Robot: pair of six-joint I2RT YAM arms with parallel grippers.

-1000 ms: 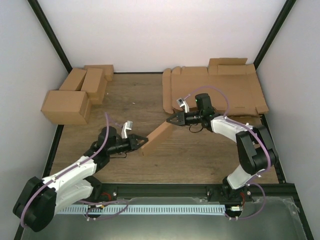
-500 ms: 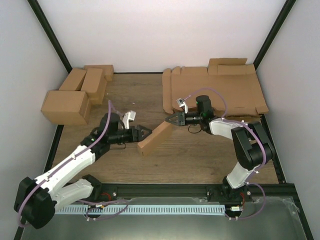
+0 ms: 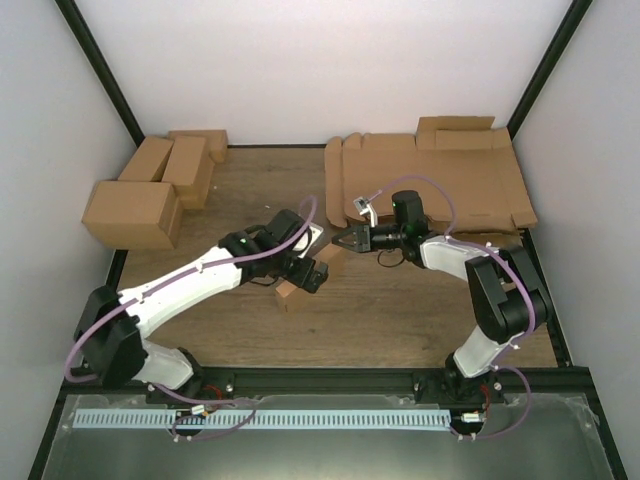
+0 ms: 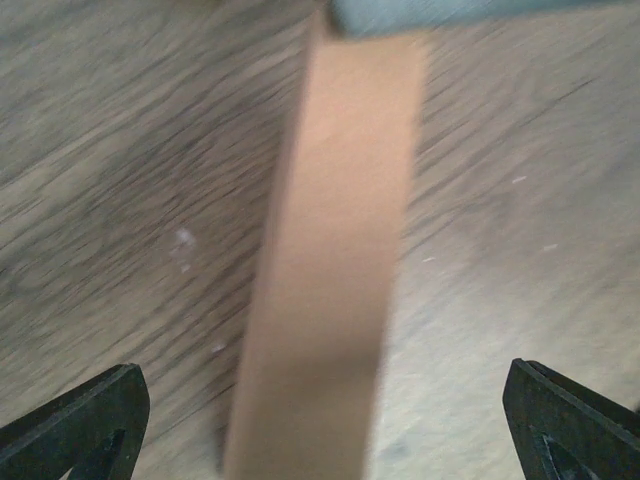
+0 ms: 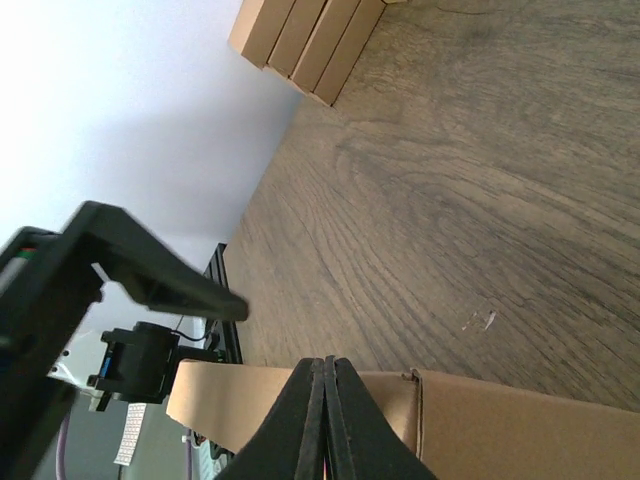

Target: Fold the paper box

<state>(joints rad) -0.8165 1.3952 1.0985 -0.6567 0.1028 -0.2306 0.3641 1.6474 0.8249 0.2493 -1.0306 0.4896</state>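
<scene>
Paper box [image 3: 331,264] at frame centre, on table [image 3: 400,310], looks already closed into long narrow shape. Left gripper [image 3: 308,272] over it, jaws wide, holding nothing. Right gripper [image 3: 347,240] jaws pressed together, tips at box's upper-right end. Folding seems almost done; end flaps not checkable.

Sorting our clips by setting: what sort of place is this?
Probably a robot test cell for box folding: white walls, a wooden table, a pile of flat cardboard sheets and finished boxes.

Lab test cell: white walls [image 3: 330,70], black frame [image 3: 100,68].
</scene>
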